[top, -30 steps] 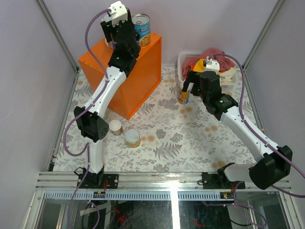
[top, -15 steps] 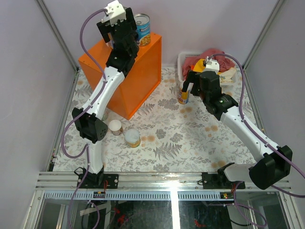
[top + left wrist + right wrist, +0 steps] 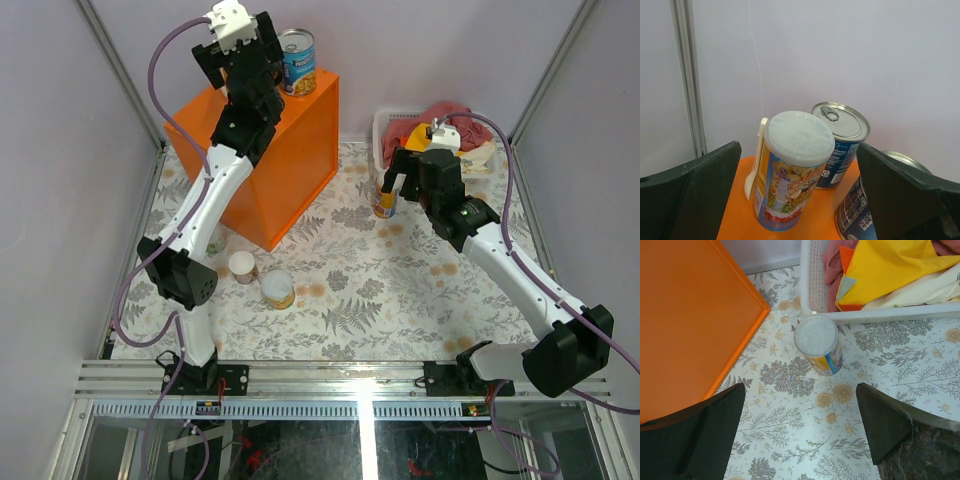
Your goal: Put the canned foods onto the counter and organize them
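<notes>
L gripper (image 3: 797,150) wide open above counter (image 3: 740,220); tube can (image 3: 795,165) stands upright btwn its fingers, not touched. 2 blue silver-top cans (image 3: 840,135) (image 3: 860,205) just behind & right of it: 3 cans on counter. R gripper (image 3: 800,387) open, over 1 white-lid can (image 3: 817,342) on table (image 3: 790,450) right of counter, just beside basket (image 3: 880,315). 2 white-topped cans (image 3: 241,265) (image 3: 278,288) on table near counter's front corner.

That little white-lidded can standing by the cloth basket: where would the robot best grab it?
Probably around its round side wall, just below the top, coming down from above. The can stands upright with both flanks free, while the basket sits close behind it. The open right gripper hangs above, fingers spread wide enough to straddle it.
</notes>
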Controlling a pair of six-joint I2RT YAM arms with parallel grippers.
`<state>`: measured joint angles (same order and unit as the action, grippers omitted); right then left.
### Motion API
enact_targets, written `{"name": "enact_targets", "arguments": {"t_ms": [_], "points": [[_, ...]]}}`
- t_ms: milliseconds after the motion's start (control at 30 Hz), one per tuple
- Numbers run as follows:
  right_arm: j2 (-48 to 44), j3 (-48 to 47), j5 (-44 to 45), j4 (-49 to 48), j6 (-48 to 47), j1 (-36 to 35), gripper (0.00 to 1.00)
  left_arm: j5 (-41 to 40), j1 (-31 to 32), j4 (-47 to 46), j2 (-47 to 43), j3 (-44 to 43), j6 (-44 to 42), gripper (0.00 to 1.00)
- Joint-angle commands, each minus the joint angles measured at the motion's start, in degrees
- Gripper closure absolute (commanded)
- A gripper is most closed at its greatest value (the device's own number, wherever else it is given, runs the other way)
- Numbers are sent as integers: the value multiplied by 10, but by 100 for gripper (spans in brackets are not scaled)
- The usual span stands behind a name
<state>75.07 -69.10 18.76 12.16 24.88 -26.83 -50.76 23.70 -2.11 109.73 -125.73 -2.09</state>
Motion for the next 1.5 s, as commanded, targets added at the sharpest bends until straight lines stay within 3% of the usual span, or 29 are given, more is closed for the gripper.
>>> {"name": "enact_targets", "arguments": {"t_ms": [0,333,467,767,933,1100,1467], "points": [[-14,-12,-2,-16,2,4,0,3,13,-9,-27,8,2,1],[-16,-3,23,-14,0,5,1,14,55,-25,-86,-18,-24,1],[-13,5,37,-16,2,8,1,64,71,13,-137,-15,11,4],[-10,21,51,-17,7,20,0,178,77,104,-263,106,71,10],[-11,18,50,-11,17,20,0,171,77,127,-303,192,62,22],[-15,13,42,-12,21,20,3,167,76,138,-297,235,45,54],[-21,15,33,-21,18,20,11,254,-3,181,-171,160,136,74]]}}
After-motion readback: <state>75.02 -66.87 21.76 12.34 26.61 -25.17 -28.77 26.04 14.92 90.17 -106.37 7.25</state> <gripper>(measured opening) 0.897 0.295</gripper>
